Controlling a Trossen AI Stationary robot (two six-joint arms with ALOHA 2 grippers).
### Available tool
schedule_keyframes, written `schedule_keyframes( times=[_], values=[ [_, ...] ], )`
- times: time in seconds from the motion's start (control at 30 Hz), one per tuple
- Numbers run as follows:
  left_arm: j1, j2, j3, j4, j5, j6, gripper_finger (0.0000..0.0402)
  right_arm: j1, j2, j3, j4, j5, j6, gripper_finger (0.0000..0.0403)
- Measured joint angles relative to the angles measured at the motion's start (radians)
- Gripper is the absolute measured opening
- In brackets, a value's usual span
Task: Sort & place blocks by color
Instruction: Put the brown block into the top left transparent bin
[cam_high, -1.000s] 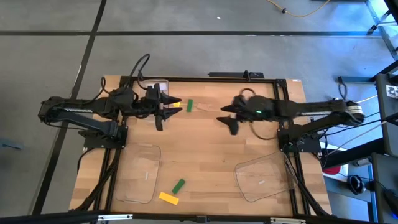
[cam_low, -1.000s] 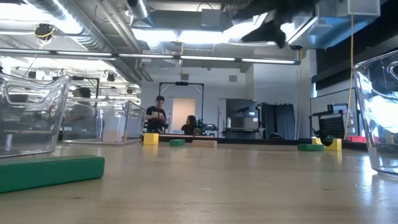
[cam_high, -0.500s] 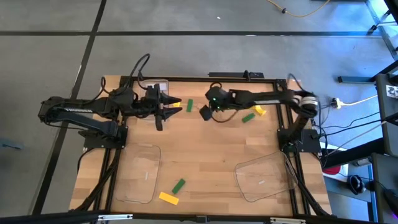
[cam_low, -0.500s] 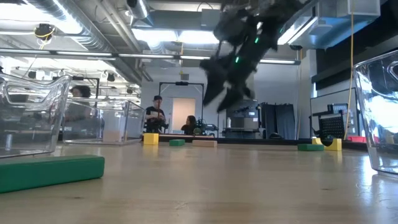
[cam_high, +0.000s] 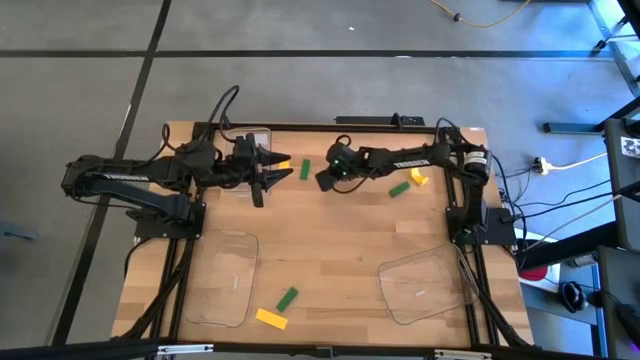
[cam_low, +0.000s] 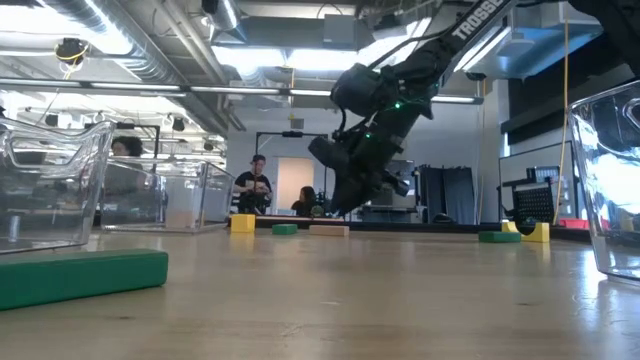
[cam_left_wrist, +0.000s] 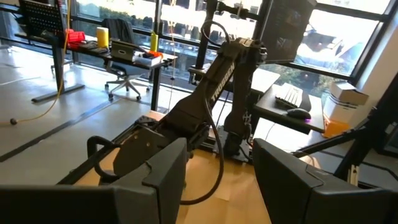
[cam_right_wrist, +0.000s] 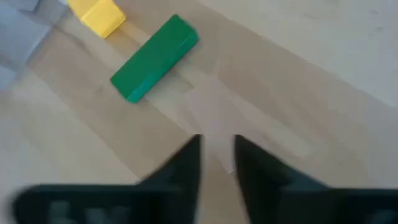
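Along the far side lie a yellow block (cam_high: 285, 166), a green block (cam_high: 305, 170) and a tan block (cam_low: 328, 230). A second green block (cam_high: 399, 188) and a yellow one (cam_high: 417, 178) lie farther right. My right gripper (cam_high: 322, 180) slants down close over the tan block (cam_low: 338, 206). Its wrist view shows the green block (cam_right_wrist: 155, 65) and the yellow block (cam_right_wrist: 96, 14) just beyond it. My left gripper (cam_high: 272, 172) is held level and open at the far left, near the yellow block, with nothing between its fingers (cam_left_wrist: 217, 168).
Two clear trays stand at the near side, one on the left (cam_high: 222, 278) and one on the right (cam_high: 425, 290). A green block (cam_high: 288, 297) and a yellow block (cam_high: 271, 318) lie between them near the front edge. People stand in the room beyond (cam_low: 255, 185).
My right gripper has swung from the table's middle right toward the far left and come down, tipping its nose downward, until it hangs over the tan block. The blocks have not moved.
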Motion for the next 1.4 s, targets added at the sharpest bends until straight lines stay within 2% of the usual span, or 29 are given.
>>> schedule_keyframes(
  times=[0.07,0.2,0.53,0.73,1.1,1.23,1.4],
  values=[
    [0.0,0.0,0.0,0.0,0.0,0.0,0.0175,0.002,0.0,0.0,0.014,0.012,-0.026,0.0016],
    [0.0,0.0,0.0,0.0,0.0,0.0,0.0175,-0.003,0.015,0.0,0.02,0.015,-0.019,0.0005],
    [0.0,0.0,0.0,-0.001,0.0,0.0,0.0175,-0.015,0.048,0.0,0.029,-0.015,0.007,0.0002],
    [0.0,0.0,0.0,-0.001,0.0,0.0,0.0175,0.002,0.046,0.002,0.012,-0.119,-0.074,0.0001],
    [0.0,0.0,0.0,-0.004,-0.001,0.002,0.0175,0.182,0.04,0.006,-0.144,-0.418,-0.288,0.0],
    [0.0,0.0,0.0,-0.004,-0.001,0.002,0.0175,0.269,0.036,0.006,-0.254,-0.461,-0.341,0.0],
    [0.001,0.0,0.0,-0.004,-0.03,0.002,0.0175,0.351,0.001,0.0,-0.329,-0.459,-0.374,0.0]
  ],
)
